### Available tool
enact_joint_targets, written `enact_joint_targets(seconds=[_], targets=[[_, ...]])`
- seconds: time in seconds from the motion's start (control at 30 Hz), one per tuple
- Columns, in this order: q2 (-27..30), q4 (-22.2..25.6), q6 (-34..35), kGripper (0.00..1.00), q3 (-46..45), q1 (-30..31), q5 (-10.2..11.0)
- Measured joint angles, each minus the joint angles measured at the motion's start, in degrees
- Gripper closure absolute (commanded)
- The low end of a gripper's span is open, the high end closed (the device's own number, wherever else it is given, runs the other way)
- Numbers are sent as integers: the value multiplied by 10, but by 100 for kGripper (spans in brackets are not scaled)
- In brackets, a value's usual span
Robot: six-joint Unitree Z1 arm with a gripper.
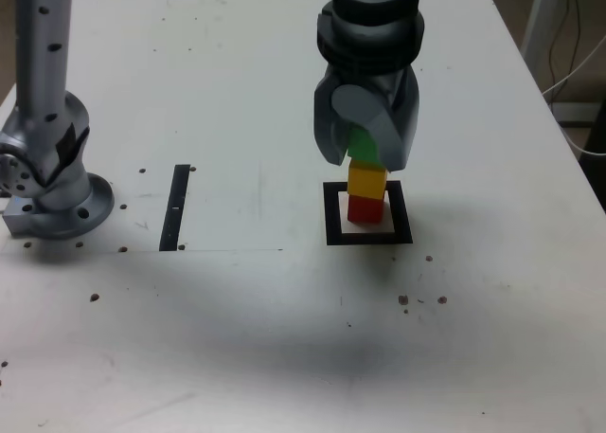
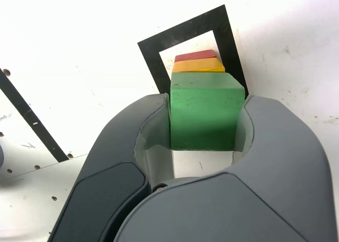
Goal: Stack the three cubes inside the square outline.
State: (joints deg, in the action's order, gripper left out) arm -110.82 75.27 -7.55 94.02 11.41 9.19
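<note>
Green cube (image 1: 363, 145) sits clamped in the gripper (image 1: 365, 153), directly above the yellow cube (image 1: 367, 180), which rests on the red cube (image 1: 365, 208) inside the square outline (image 1: 333, 226) — likely the last placement of the stack. From the exterior view, the arm points steeply down over the outline. From the wrist view, both jaws press the green cube's (image 2: 204, 112) sides (whether it touches the yellow cube (image 2: 197, 65) is unclear); the red cube (image 2: 195, 55) shows beyond, within the outline (image 2: 152, 56).

A thin black straight strip (image 1: 176, 207) lies on the white tabletop (image 1: 237, 82). White cables (image 1: 571, 73) hang beyond the table's right edge.
</note>
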Motion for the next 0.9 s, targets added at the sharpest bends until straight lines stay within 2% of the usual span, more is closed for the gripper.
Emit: enact_joint_targets(seconds=[0.13, 0.37, 0.7, 0.9], targets=[[0, -1, 0, 63, -3, -1, 0], [0, -2, -2, 37, -7, -5, -2], [0, -3, -7, 23, -7, -5, -6], [0, -3, -7, 5, -7, -5, -5]])
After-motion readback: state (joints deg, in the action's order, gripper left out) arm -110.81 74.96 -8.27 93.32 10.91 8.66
